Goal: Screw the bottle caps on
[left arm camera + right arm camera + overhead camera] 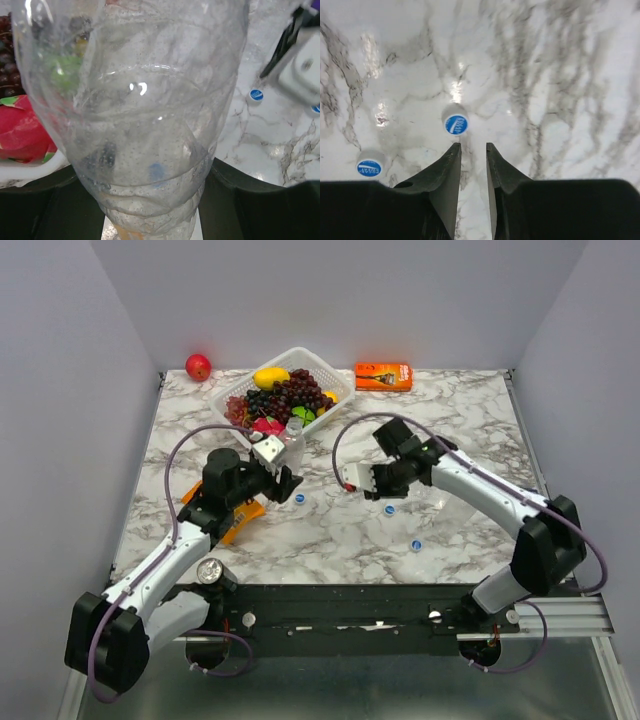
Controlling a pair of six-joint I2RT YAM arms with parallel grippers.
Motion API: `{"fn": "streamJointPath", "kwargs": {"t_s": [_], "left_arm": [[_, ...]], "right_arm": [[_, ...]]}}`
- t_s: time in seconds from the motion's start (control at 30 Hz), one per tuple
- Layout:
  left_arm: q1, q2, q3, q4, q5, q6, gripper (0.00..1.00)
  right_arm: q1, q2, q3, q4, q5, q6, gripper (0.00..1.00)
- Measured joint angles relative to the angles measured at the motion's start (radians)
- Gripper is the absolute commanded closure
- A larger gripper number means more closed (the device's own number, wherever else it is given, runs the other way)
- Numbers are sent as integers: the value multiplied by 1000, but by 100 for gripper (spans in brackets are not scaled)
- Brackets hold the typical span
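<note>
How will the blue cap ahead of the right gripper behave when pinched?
Probably light and prone to skid: the cap is small and lies loose on the glossy table. Lying flat, it likely won't roll. Its low round rim may slip from the right gripper.

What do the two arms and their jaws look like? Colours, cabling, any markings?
Both look alike: the left arm and right arm have white link shells between bulky black joints. A purple cable loops loosely along each arm. The jaws are plain black and taper to wedge tips. No markings are legible.
</note>
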Motion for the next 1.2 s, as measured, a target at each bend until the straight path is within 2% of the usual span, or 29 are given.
{"fn": "streamJointPath", "kwargs": {"t_s": [0.2,0.27,0.3,0.33,0.4,0.53,0.67,0.8,0.87,1.03,1.2], "left_arm": [[-79,47,-90,93,91,106,100],[-117,72,-114,133,111,140,100],[-136,86,-121,148,118,153,100],[-149,100,-126,163,124,159,100],[-154,114,-127,185,125,159,100],[-151,72,-138,202,98,148,100],[-151,-55,-176,179,49,113,100],[-151,-145,-187,125,-26,58,100],[-146,-171,-190,99,-63,29,100],[-46,-192,-200,27,-131,-53,100],[-33,-192,-200,4,-143,-69,100]], "right_arm": [[0,-79,469,-234,-156,108,67],[0,-108,560,-273,-192,139,62],[0,-123,579,-292,-201,152,53],[0,-139,580,-311,-205,158,49],[0,-161,526,-323,-201,172,40],[0,-117,344,-313,-153,206,32],[0,17,224,-264,-97,229,31],[0,85,171,-205,-50,227,34],[0,99,153,-164,-33,215,34],[0,126,77,-55,11,156,34],[0,138,3,3,44,109,34]]}}
